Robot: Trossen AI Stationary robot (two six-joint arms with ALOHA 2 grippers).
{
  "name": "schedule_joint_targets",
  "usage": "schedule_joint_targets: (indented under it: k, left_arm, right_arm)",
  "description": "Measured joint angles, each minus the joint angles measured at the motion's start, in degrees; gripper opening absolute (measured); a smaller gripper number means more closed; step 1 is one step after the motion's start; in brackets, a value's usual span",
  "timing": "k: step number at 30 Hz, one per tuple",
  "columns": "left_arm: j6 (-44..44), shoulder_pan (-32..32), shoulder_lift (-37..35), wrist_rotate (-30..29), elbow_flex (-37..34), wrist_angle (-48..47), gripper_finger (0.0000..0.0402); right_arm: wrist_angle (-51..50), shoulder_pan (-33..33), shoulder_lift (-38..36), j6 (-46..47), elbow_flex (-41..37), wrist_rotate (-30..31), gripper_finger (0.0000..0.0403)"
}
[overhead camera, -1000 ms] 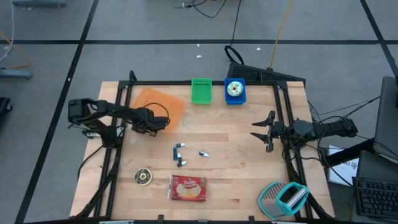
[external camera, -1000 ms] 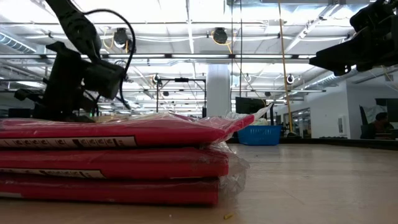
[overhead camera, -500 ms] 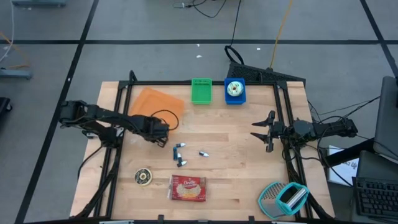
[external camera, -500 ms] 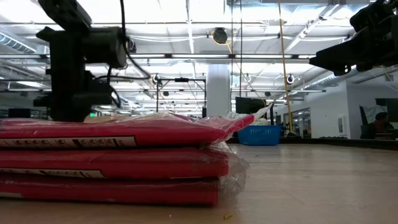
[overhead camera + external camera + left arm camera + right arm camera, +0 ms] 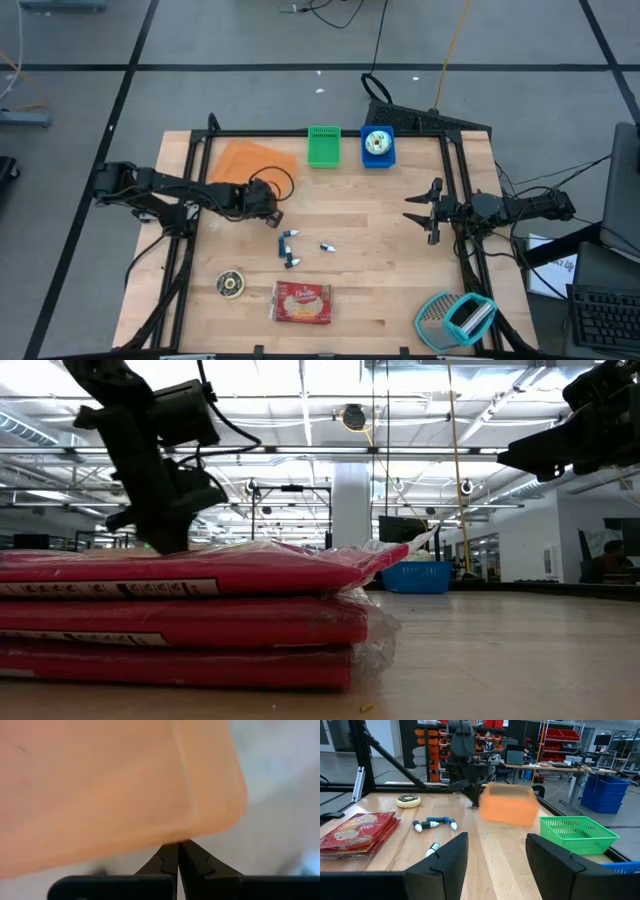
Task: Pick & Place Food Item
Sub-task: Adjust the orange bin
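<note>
Item: red food packet (image 5: 302,303), lying flat at the table's near edge, untouched.

Left gripper (image 5: 272,214), fingers pressed together on nothing, sits at the corner of the orange bin (image 5: 252,163), probably in transit toward the packet beyond the small blue-and-white pieces (image 5: 289,248). Right gripper (image 5: 420,212) waits at the right side, fingers parted, empty. Green basket (image 5: 324,146) and blue bin (image 5: 377,146) stand at the far edge, likely drop points.

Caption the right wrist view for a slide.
Left gripper, shut on nothing, is at orange bin beside green basket; right gripper waits open.
</note>
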Motion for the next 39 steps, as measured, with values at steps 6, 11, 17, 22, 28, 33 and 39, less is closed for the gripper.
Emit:
schedule_joint_targets:
  k: [6, 11, 17, 22, 28, 33, 39]
  left_arm:
    - [-1.40, 4.58, 0.06, -11.84, -0.01, 6.28, 0.0012]
    - [4.34, 7.77, -0.15, -14.39, -0.02, 11.05, 0.0003]
    - [16.62, 9.76, -3.38, -13.01, -0.02, 12.41, 0.0003]
    - [28.13, 11.52, -7.96, -6.12, -0.02, 10.33, 0.0023]
    - [38.23, 15.98, -10.31, 2.47, 0.00, 6.80, 0.0136]
    - [47.08, 19.02, -7.77, 6.91, -0.03, -0.11, 0.0214]
    - [48.64, 21.03, -2.80, 6.08, -0.04, 0.29, 0.0232]
  right_arm:
    - [0.00, -0.01, 0.00, 0.00, 0.00, 0.00, 0.0187]
    - [0.01, 0.00, 0.00, 0.01, 0.00, 0.00, 0.0187]
    - [0.00, 0.01, 0.00, 0.00, 0.00, 0.00, 0.0187]
    - [0.01, -0.01, 0.00, 0.01, 0.00, 0.00, 0.0187]
    - [0.00, -0.01, 0.00, 0.00, 0.00, 0.00, 0.0187]
    - [0.00, 0.00, 0.00, 0.00, 0.00, 0.00, 0.0187]
    - [0.02, -0.01, -0.01, 0.00, 0.00, 0.00, 0.0187]
